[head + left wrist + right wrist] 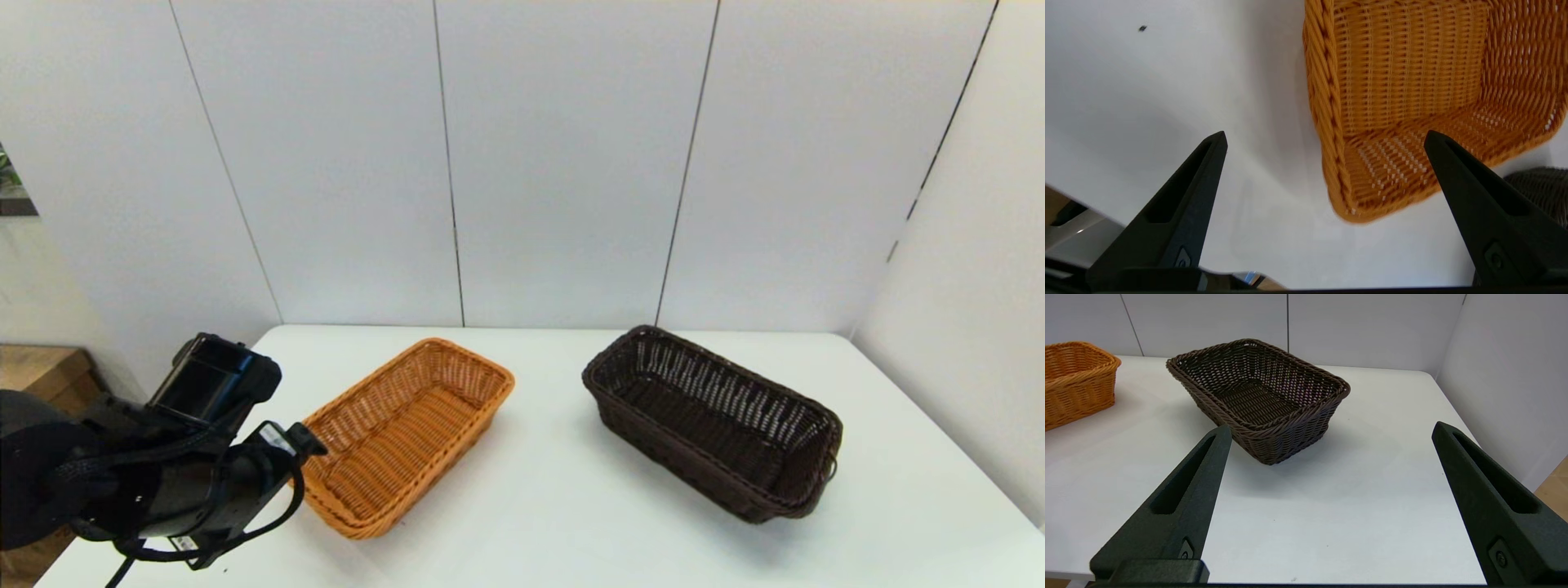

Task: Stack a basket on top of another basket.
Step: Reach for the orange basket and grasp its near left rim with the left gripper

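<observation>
We saw white table point(571, 506), smooth matte top, rounded far corners, soft shadows on surface. Small dark speck on tabletop point(1142, 28) in left wrist view. Behind table stood white panelled wall point(563, 163), thin dark vertical seams between panels. Second white panel wall point(971, 310) closed in right side, meeting back wall at corner. At far left we noted brown cardboard. Light was even, diffuse, no hard glare.
</observation>
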